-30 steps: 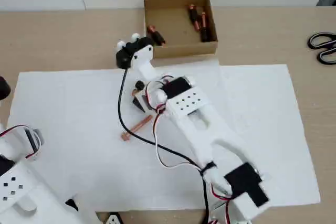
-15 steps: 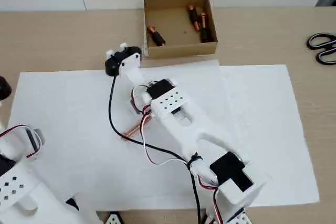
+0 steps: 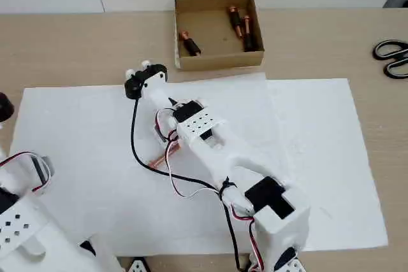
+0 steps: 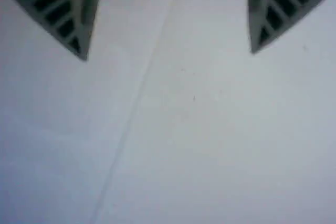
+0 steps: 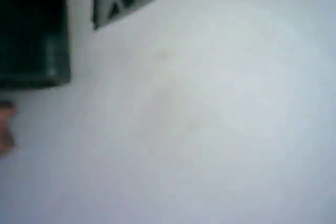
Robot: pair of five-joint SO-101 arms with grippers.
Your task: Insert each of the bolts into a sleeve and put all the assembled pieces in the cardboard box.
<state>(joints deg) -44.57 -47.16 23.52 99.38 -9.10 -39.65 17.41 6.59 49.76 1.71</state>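
The cardboard box [image 3: 218, 60] stands at the back of the table with three assembled black-and-copper pieces [image 3: 245, 27] inside. A loose copper bolt [image 3: 158, 159] lies on the white paper, partly covered by my right arm [image 3: 204, 135]. In the right wrist view my right gripper [image 5: 73, 51] hangs low over the paper with a black sleeve between its dark fingers [image 5: 31, 30]. A copper tip [image 5: 4, 129] shows at the picture's edge. My left gripper [image 4: 168, 51] is wide open over bare paper, and its arm [image 3: 25, 221] sits at the front left.
White paper [image 3: 306, 132] covers the middle of the table. Black scissors [image 3: 392, 55] lie at the far right on the wood. A dark object [image 3: 3, 106] pokes in at the left edge.
My right arm has swung left and toward the front, away from the cardboard box, and now covers more of the copper bolt. The left arm has not moved.
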